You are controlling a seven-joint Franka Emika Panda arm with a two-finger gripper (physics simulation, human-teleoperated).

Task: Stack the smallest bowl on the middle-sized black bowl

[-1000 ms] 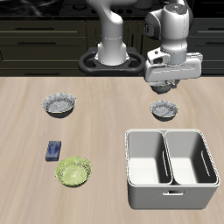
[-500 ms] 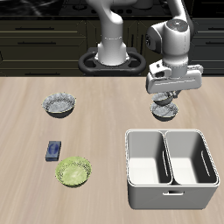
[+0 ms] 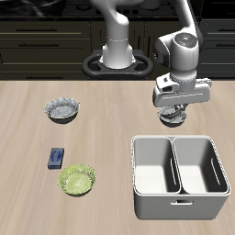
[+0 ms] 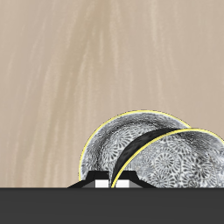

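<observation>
I'm at the placing step. In the exterior view my gripper (image 3: 173,110) holds the smallest bowl low over the middle-sized black bowl, which sits in the right half of the frame, a little above centre and just behind the white two-bin caddy (image 3: 179,188). The smallest bowl is off the table and being lowered onto the other.

In the wrist view my two pale fingertips (image 4: 102,182) stand on either side of a dark strip that looks like the bowl's wall, so I judge I'm straddling the rim. The fingers have closed on that wall. That view also shows two ruffled, yellow-edged arcs overlapping. They are the rims of the held bowl and the one beneath it.

The wider ruffled bowl in the frame's upper left is the one I take for the largest black bowl (image 3: 61,111). It is well apart from me, with bare table between us. The green bowl (image 3: 78,180) and a small dark block (image 3: 57,158) lie at lower left, out of the way.

Next I need to lower the held bowl into the one beneath and let go. Then comes a level carry across the frame to the wider bowl — tilt the little one and it could slip — centring it before I let go.
</observation>
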